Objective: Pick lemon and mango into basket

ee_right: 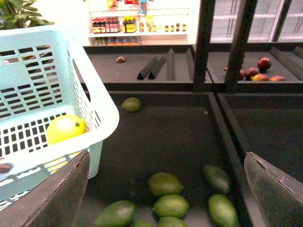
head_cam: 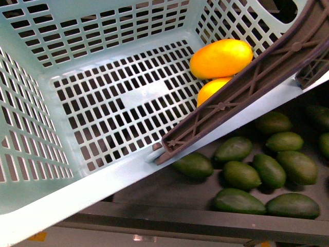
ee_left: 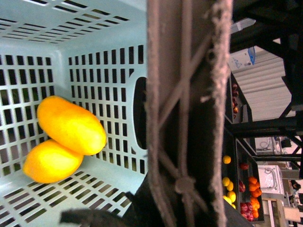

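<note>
Lemon (head_cam: 211, 90): small, smooth, firm, light; lies on the basket (head_cam: 103, 180) floor beside the right wall, part hidden by the brown handle (head_cam: 247, 82); grip across its short girth. Mango (head_cam: 221, 58): longer, heavier, slippery-skinned, touching it beyond. Right gripper (ee_right: 165, 189): jaws wide apart, empty. Left gripper: closed on the basket handle.

Inside the basket (head_cam: 31, 206), at its far right corner: mango (head_cam: 221, 57) behind, touching lemon (head_cam: 212, 88) in front. Handle (head_cam: 247, 82) across the right rim. Avocados (head_cam: 257, 172) beyond, lower right.
</note>
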{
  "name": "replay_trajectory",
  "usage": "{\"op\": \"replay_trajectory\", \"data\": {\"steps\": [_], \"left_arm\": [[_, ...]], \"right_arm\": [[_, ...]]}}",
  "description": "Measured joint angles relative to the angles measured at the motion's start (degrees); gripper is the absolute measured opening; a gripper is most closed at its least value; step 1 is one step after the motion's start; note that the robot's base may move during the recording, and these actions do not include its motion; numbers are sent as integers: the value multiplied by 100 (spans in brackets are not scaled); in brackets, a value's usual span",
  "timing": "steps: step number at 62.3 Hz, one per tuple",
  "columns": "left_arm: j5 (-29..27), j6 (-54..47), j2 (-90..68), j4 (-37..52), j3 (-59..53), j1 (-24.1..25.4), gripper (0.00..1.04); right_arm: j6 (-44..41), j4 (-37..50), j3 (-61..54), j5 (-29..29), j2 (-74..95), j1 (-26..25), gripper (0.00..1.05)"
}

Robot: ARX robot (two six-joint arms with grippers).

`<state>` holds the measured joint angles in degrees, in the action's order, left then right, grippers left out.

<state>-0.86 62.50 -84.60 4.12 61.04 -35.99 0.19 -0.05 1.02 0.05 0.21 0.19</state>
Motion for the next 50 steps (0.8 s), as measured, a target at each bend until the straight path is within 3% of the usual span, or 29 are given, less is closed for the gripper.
{"op": "replay_trajectory", "data": {"steps": [29,43,46,50], "left_arm": [[-212,-101,0,0,0,105,5],[-42,-44,-2,0,0,37,5],[-542,-39,-35,105,0,-52,5],[-1617,127,-251,363,50,-153,5]], "right_arm": [[0,-2,-2,-33,4,-11,96],[0,-2,-2,-28,2,-11,96],[0,-2,-2,-28,4,-11,96],[0,-2,-2,-11,4,-11,96]]}}
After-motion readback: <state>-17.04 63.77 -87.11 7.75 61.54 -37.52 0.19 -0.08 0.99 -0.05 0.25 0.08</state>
